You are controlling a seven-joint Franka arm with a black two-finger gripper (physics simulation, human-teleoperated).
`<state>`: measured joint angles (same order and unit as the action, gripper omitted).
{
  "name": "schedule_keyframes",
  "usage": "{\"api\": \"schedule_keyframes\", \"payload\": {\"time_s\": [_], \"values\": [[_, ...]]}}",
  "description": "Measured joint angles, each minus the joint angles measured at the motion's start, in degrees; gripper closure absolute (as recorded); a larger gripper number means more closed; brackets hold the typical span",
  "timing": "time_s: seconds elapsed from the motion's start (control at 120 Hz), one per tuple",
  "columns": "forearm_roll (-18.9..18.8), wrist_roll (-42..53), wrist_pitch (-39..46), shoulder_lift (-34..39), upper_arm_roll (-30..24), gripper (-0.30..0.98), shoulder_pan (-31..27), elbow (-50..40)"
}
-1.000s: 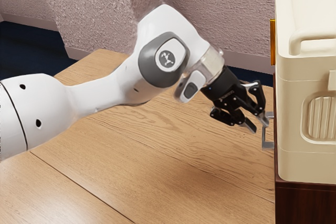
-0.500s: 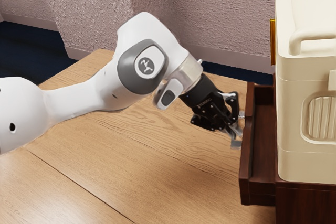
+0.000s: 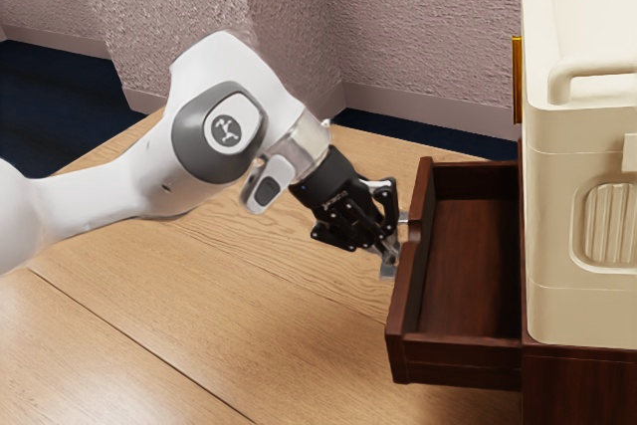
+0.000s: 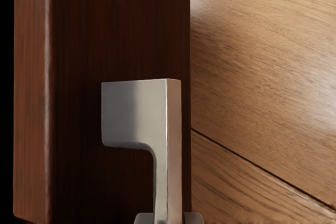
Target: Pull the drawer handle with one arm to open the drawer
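The handle (image 4: 167,129), on the drawer's (image 3: 405,296) outer face, has its long bar running along that face, gripped from both sides by the pincer (image 3: 390,254). The cabinet (image 3: 579,385) lies beyond, toward the exterior view's right; any further pull (the drawer stands well out) should go straight away from it.

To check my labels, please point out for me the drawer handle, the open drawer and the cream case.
Drawer handle (image 4: 134,111): wrist view, on its broad end.
Open drawer (image 3: 468,266): exterior view, on its bare floor.
Cream case (image 3: 552,206): exterior view, on its outer wall.
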<state>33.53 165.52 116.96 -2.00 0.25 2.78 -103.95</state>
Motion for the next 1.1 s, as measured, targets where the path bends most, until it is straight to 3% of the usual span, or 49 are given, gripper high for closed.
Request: {"api": "schedule_keyframes", "payload": {"time_s": [0.525, 0.767, 0.925, 0.983, 1.1], "values": [[0.07, 0.49, -0.21, 5.48, 2.15, 0.72, -1.76, -5.86], [-0.17, 0.48, -0.38, 5.94, 3.0, 0.57, -1.61, -5.85], [-0.35, 0.38, -1.23, 10.12, 3.68, 0.51, -1.51, -5.84], [-3.18, -0.5, -2.11, 11.88, 4.45, 0.5, -1.45, -5.26], [-14.67, -5.3, -6.51, 12.62, 4.82, 0.47, 0.5, 1.62]]}}
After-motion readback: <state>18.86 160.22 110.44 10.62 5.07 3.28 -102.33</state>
